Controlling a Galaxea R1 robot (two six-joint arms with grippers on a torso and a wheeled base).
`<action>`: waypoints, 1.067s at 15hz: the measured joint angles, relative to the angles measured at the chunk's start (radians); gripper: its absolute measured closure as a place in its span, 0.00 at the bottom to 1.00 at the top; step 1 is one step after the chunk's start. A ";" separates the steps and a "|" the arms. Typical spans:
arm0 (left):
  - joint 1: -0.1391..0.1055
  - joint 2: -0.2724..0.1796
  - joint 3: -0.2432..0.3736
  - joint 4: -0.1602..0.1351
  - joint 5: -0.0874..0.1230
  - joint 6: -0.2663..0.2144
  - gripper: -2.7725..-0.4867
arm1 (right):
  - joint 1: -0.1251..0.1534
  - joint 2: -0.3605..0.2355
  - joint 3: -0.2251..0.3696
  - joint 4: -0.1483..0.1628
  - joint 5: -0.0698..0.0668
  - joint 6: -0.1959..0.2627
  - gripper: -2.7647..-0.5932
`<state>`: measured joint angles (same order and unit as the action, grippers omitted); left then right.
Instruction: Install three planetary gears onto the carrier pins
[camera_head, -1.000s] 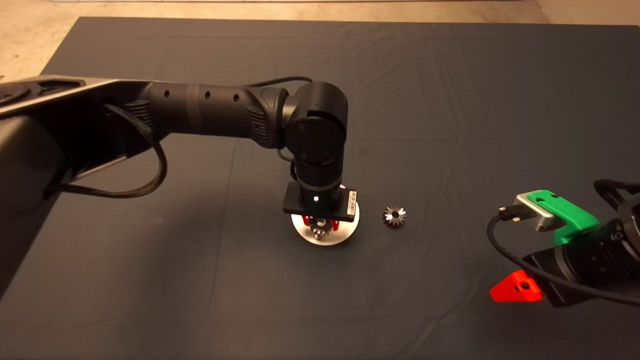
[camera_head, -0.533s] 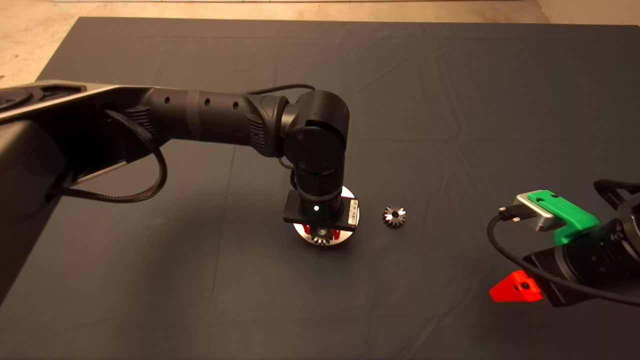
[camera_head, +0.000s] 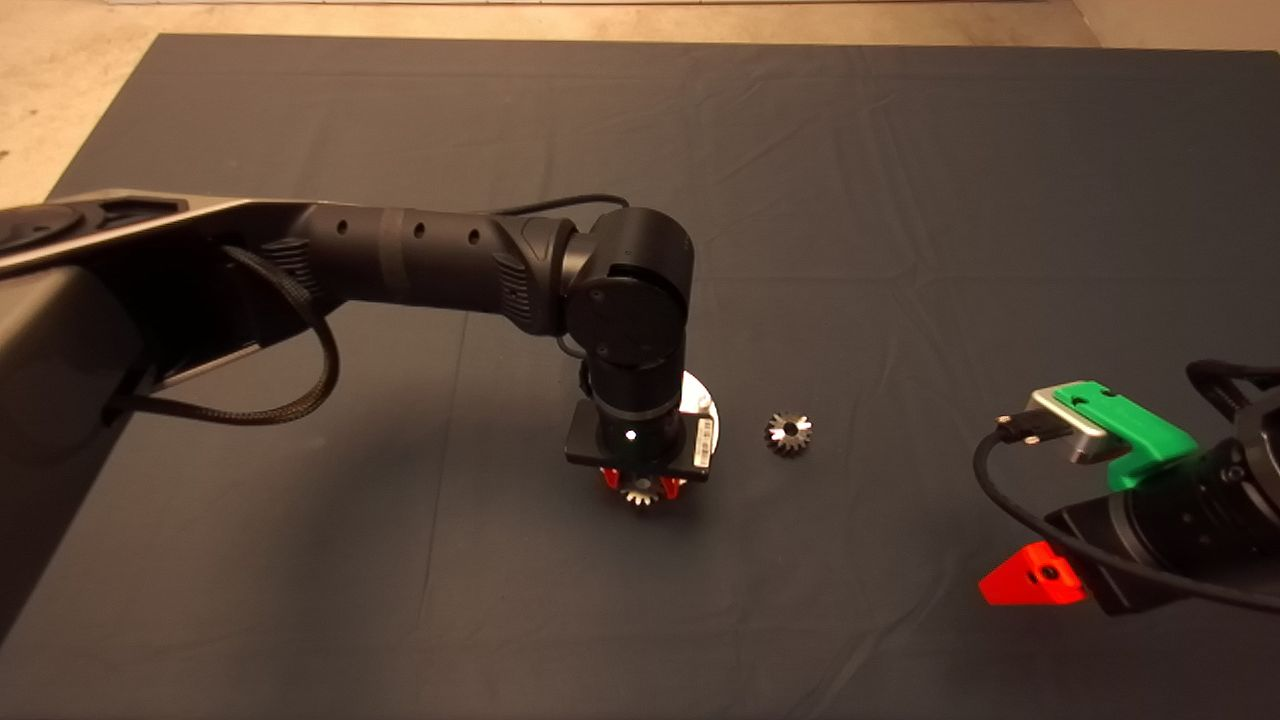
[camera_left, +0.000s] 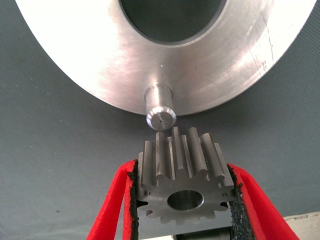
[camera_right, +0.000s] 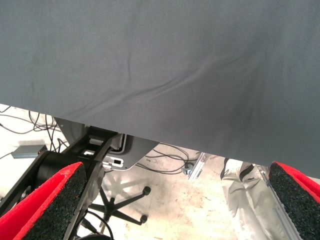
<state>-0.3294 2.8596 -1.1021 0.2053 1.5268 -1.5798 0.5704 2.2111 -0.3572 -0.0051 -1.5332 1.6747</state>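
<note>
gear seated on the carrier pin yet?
No: in the left wrist view the planetary gear is clamped in the left gripper, its bore short of the bare carrier pin on the white disc.

The right tool (camera_right: 172, 200) shows its two red fingers (camera_right: 45, 205) with black pads, set wide apart with nothing between them. Beyond them the dark mat (camera_right: 165, 65) on the tabletop fills most of the view, bare and lightly creased. Past the mat's edge lies a pale floor, where loose cables (camera_right: 165, 162) trail, a black wheeled chair base (camera_right: 122, 205) stands, and a dark frame with a light plate (camera_right: 107, 150) sits near it. A small grey box (camera_right: 30, 151) lies on the floor to one side.
</note>
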 joint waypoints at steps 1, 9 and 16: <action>0.000 0.000 -0.002 0.000 0.000 0.007 0.82 | 0.000 0.000 0.000 0.000 0.000 0.000 0.02; 0.000 0.000 -0.036 0.000 0.000 0.051 0.82 | 0.000 0.000 0.000 0.000 0.000 0.000 0.02; 0.000 0.000 -0.059 -0.017 -0.001 0.097 0.83 | 0.000 0.000 0.000 0.000 0.000 0.000 0.02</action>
<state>-0.3296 2.8596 -1.1613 0.1885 1.5253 -1.4826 0.5704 2.2111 -0.3572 -0.0051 -1.5332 1.6747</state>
